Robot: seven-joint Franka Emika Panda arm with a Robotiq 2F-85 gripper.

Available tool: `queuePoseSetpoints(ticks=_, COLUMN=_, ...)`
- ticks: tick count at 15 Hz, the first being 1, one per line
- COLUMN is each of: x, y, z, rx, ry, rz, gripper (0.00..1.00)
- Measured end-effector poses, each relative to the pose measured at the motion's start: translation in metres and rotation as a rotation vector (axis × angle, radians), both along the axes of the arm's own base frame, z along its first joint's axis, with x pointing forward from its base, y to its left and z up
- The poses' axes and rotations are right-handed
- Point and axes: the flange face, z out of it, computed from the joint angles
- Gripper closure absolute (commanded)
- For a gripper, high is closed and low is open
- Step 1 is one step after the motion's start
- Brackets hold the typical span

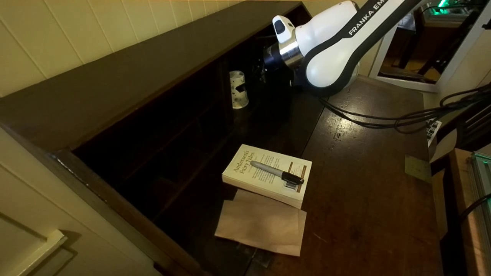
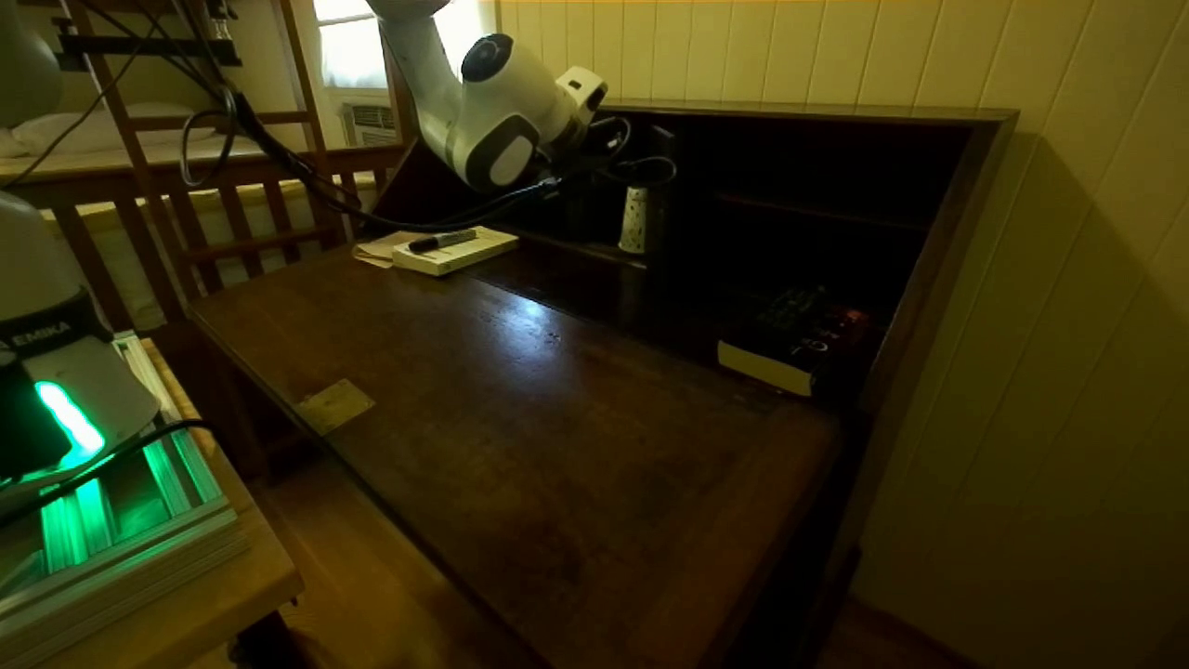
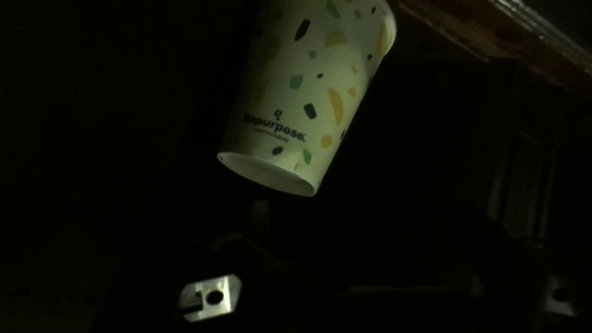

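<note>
Your pincer [image 3: 386, 263] is spread wide, its fingers [image 3: 227, 291] well apart in the wrist view; shadow hides the tips, so you cannot tell whether either touches the speckled paper cup [image 3: 310, 88] just beyond. The cup stands on the bench [image 1: 368, 184] at the dark shelf unit [image 1: 134, 73], just beside an upright divider [image 2: 661, 218]. Its long axis is vertical: the narrow, recessed base points up, the broader mouth down. In the wrist view that axis slants, the base toward your pincer, the mouth pointing away to the far right. Well apart from it, on the near side in an exterior view, lies a pale book [image 1: 261, 180] carrying a gray marker [image 1: 268, 168], its cap pointing right. Brown paper [image 1: 261, 226] lies nearer, against the book. At the right in an exterior view rests a thick dark book [image 2: 799, 339].
</note>
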Motion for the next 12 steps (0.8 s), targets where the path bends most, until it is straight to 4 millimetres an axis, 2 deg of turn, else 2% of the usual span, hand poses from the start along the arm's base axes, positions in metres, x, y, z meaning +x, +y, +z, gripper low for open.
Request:
queuePoseSetpoints(ticks=4, x=-0.001, y=-0.005, z=-0.009, rx=0.035, ry=0.004, rz=-0.004, gripper=0.0)
queuePoseSetpoints(ticks=12, x=0.006, y=-0.004, z=-0.013, rx=0.091, ry=-0.004, rz=0.001, gripper=0.0)
